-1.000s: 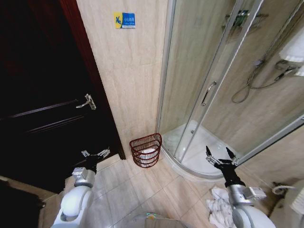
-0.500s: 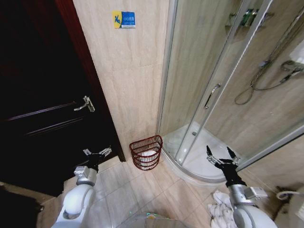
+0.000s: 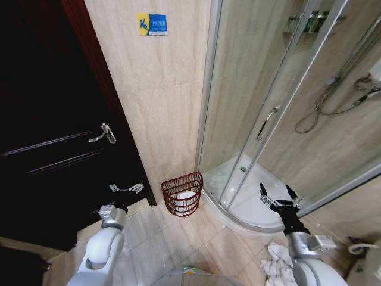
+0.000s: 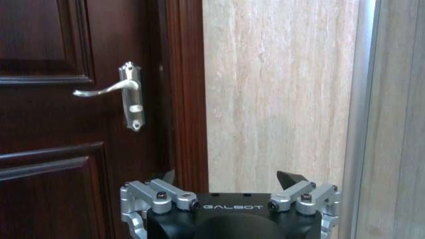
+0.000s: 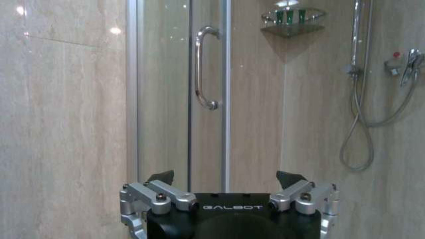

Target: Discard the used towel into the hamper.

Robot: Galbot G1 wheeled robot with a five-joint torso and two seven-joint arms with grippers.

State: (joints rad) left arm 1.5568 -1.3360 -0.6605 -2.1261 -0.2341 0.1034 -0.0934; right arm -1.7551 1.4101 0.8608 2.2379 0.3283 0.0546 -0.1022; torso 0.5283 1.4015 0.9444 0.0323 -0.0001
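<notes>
reddish-brown wire makes up the hamper, a small round basket standing on the tiled floor right against the beige stone wall, tucked between the dark wooden door and the curved base of the glass shower stall. something white lies inside it, showing through the rings.

the used towel is a crumpled white heap on the floor by the robot's right side, down near its right arm and well apart from the hamper.

the left gripper is held out low in front of the door, near the door frame and a bit to the hamper's left, its fingers spread apart with nothing between them. from the left wrist camera the left gripper faces the seam where the door frame meets the stone wall, with the silver door handle up beside it.

the right gripper is raised in front of the shower tray, fingers splayed wide and empty. seen from its own wrist, the right gripper points at the shower door with its chrome pull handle, and the shower hose hangs on the wall behind the glass.
</notes>
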